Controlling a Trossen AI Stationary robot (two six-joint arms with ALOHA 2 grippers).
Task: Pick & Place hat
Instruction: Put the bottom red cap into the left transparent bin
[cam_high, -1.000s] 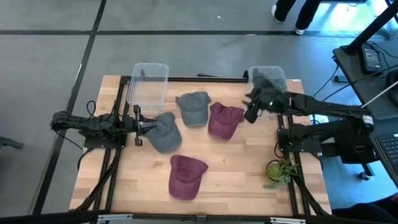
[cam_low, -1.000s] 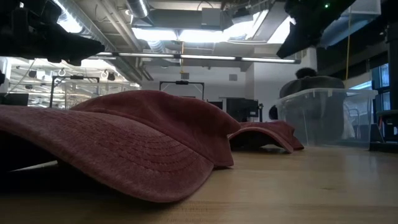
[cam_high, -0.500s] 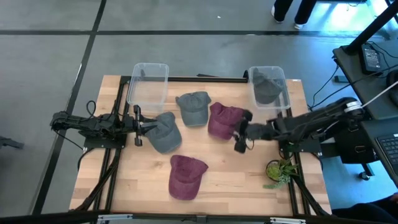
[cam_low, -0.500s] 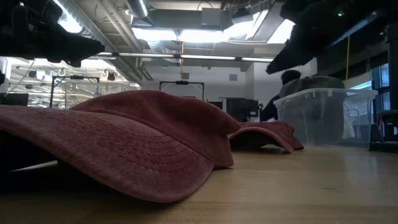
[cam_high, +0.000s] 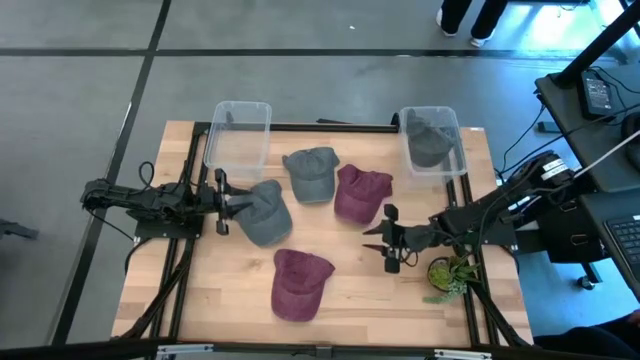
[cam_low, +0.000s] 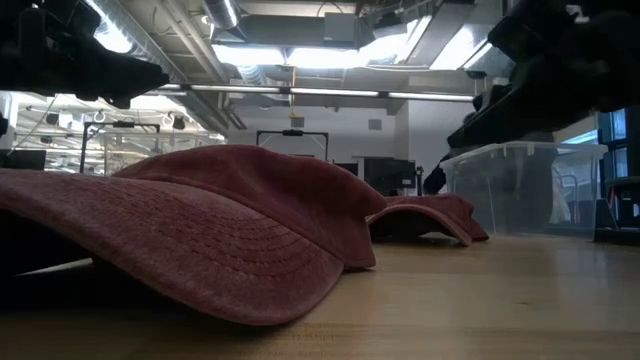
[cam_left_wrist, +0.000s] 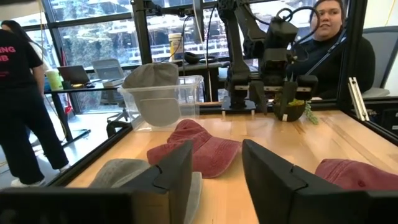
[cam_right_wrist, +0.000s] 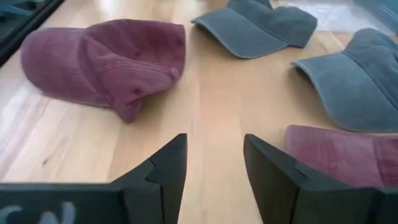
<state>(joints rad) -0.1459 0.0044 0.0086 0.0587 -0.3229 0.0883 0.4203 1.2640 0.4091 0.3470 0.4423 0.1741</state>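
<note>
Four hats lie crown up on the wooden table in the high view: a grey hat (cam_high: 262, 212), a second grey hat (cam_high: 310, 172), a maroon hat (cam_high: 358, 193) and a nearer maroon hat (cam_high: 298, 282). A third grey hat (cam_high: 430, 143) sits inside the right clear bin (cam_high: 452, 165). My right gripper (cam_high: 375, 238) is open, pointing toward the table's left, in the bare space between the two maroon hats; its wrist view shows the maroon hat (cam_right_wrist: 106, 59) ahead. My left gripper (cam_high: 222, 190) is open and waits at the first grey hat's left edge (cam_left_wrist: 124, 174).
An empty clear bin (cam_high: 238, 135) stands at the far left of the table. A small potted plant (cam_high: 447, 275) sits near the right arm's base. Black frame rails (cam_high: 195, 160) border the table. People stand in the room beyond the table. Bare wood lies along the near right.
My right gripper has swung from beside the right bin toward the table's near edge and somewhat left. It now hangs over the bare wood between the two maroon hats. No hat has moved.
</note>
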